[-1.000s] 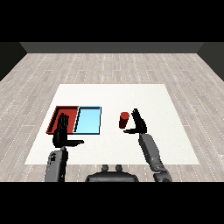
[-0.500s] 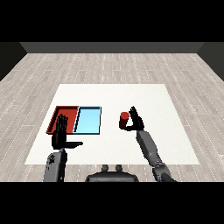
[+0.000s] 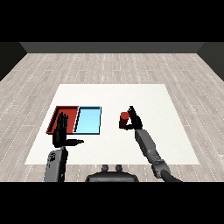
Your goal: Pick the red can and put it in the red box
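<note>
I see two trays (image 3: 89, 121) side by side on the worktop (image 3: 113, 94), left of centre. The can (image 3: 124, 120) sits to their right, my right hand (image 3: 134, 120) against it.

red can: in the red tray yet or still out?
Out. The red can is right of the light blue tray, with the right hand open beside it; the red tray holds no can.

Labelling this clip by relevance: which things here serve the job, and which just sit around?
For the job:
- small red cylindrical can
- flat red tray
- right hand, open beside the can

Just there:
- flat light blue tray
- left hand, open
- white table
</note>
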